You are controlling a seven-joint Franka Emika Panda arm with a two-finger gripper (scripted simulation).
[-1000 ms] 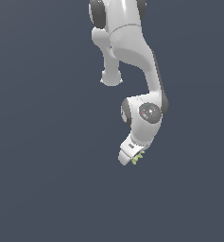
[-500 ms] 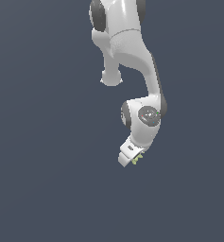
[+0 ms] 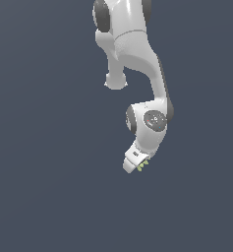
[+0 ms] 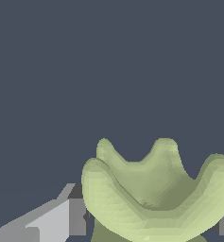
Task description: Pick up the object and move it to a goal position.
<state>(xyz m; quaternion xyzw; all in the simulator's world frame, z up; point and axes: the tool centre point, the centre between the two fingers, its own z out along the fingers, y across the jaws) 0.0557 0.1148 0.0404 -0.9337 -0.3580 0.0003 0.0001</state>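
Between the two grey fingers (image 4: 61,215) in the wrist view, we see the object (image 4: 156,194), a pale yellow-green bunch of curved lobes, clamped by the gripper (image 3: 137,166). We find it in the exterior view as a green speck (image 3: 142,165) beneath the downward-bent arm (image 3: 137,54).

A simulated workspace, not a real room: a white Franka arm (image 3: 137,64) is hanging against a flat, featureless slate-blue backdrop that is filling both views edge to edge. No wall, bench or floor line is showing. Surfaces are rendering in smooth, untextured shading (the faceted polygons on the pale yellow-green object (image 4: 156,194) are giving the renderer away), and the arm is reaching from 12 o'clock down toward 6 o'clock in the exterior view.
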